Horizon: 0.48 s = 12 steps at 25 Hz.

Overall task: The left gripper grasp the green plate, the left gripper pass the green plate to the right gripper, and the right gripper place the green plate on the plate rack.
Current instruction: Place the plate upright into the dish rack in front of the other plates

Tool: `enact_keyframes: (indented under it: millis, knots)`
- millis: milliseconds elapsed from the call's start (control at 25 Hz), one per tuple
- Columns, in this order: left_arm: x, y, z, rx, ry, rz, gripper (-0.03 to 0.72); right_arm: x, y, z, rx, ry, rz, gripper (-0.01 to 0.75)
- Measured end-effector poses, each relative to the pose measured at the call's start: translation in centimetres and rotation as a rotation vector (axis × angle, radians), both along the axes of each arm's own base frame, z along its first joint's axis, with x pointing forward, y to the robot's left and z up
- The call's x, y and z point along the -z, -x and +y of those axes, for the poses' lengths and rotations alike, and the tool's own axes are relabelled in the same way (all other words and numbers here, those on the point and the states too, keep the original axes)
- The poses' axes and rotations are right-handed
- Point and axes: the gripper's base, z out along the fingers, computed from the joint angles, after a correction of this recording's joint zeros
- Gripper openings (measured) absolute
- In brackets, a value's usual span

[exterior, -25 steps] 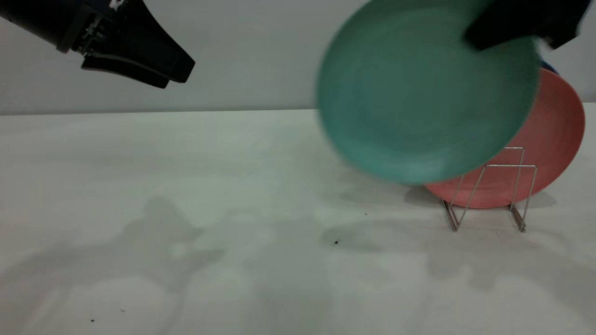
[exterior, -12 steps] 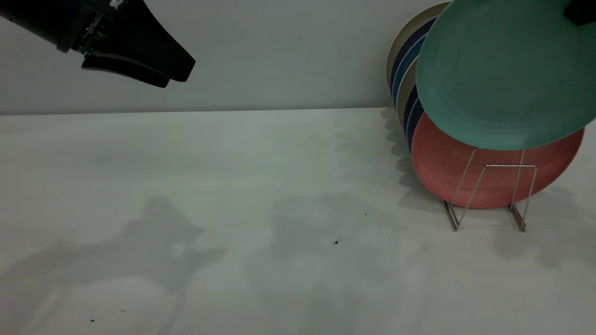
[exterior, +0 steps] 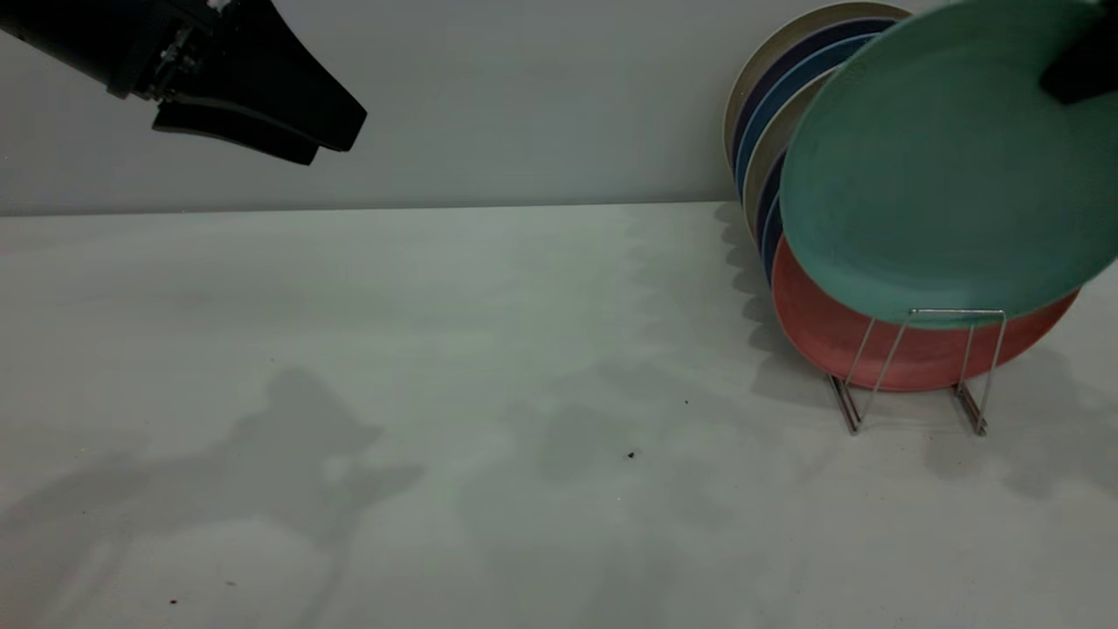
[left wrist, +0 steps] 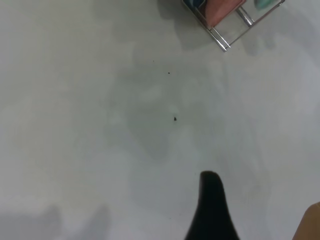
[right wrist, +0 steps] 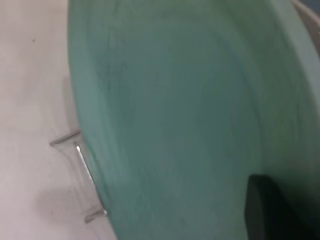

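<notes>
The green plate (exterior: 935, 175) hangs tilted at the right, its lower rim just behind the top bar of the plate rack's (exterior: 917, 367) front loop and in front of a pink plate (exterior: 865, 349). My right gripper (exterior: 1073, 74) is shut on the plate's upper right rim. In the right wrist view the plate (right wrist: 175, 110) fills the frame, with one finger (right wrist: 270, 210) on its face and rack wire (right wrist: 82, 160) beside its edge. My left gripper (exterior: 336, 140) hangs open and empty at the upper left, far from the plate. One of its fingers (left wrist: 212, 205) shows over bare table.
Several cream and blue plates (exterior: 769, 122) stand in the rack behind the pink one, near the back wall. The left wrist view shows the rack (left wrist: 230, 35) far off on the white table (exterior: 437, 349).
The right gripper has carried the green plate rightward over the rack, then lowered it to the front loop. The left gripper has not moved.
</notes>
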Motion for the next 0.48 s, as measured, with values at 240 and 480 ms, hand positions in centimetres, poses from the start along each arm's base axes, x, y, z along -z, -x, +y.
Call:
enact_keyframes:
  millis: [240,480]
  knots:
    - [0.00,0.00,0.00,0.000,0.000,0.000,0.578,0.16,-0.05,0.00,-0.001,0.000,0.004,0.079]
    - [0.00,0.00,0.00,0.000,0.000,0.000,0.577,0.16,-0.05,0.00,0.002,-0.003,0.004,0.114]
